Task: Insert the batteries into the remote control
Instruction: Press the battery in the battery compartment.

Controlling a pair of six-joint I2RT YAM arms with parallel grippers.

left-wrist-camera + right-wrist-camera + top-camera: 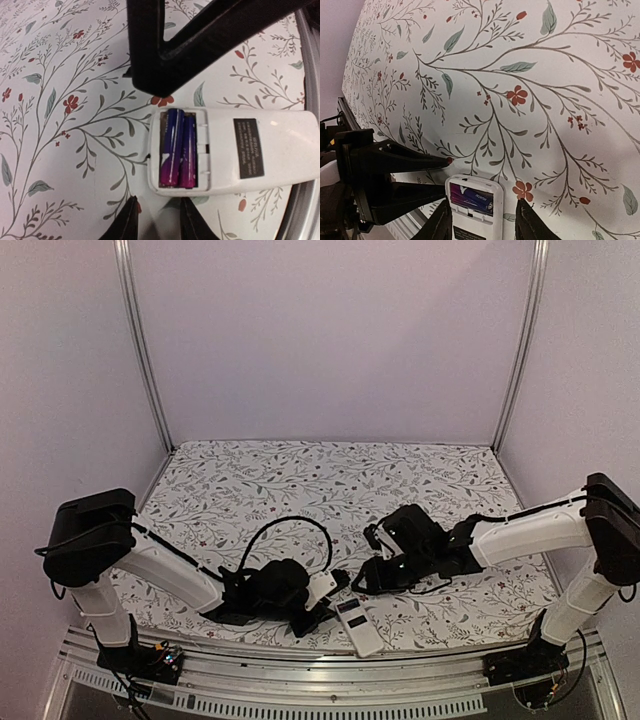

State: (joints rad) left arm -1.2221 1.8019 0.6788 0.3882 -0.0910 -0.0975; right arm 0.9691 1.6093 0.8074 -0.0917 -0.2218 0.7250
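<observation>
The white remote control (260,150) lies back up on the flowered cloth near the table's front edge; it also shows in the top view (360,628) and the right wrist view (475,220). Its slot is uncovered, and two batteries (177,147), blue and purple rather than black, lie side by side in it (472,197). My left gripper (159,222) is partly open and empty, its tips just short of the remote's slot end (328,602). My right gripper (482,222) is open, one finger on each side of the remote (362,582); the left finger is close against it, the right one apart.
The metal rail (300,680) of the table's front edge runs just in front of the remote. The left gripper's black fingers (395,162) lie close beside the remote, and the right gripper's black fingers (165,45) reach in above it. No battery cover shows.
</observation>
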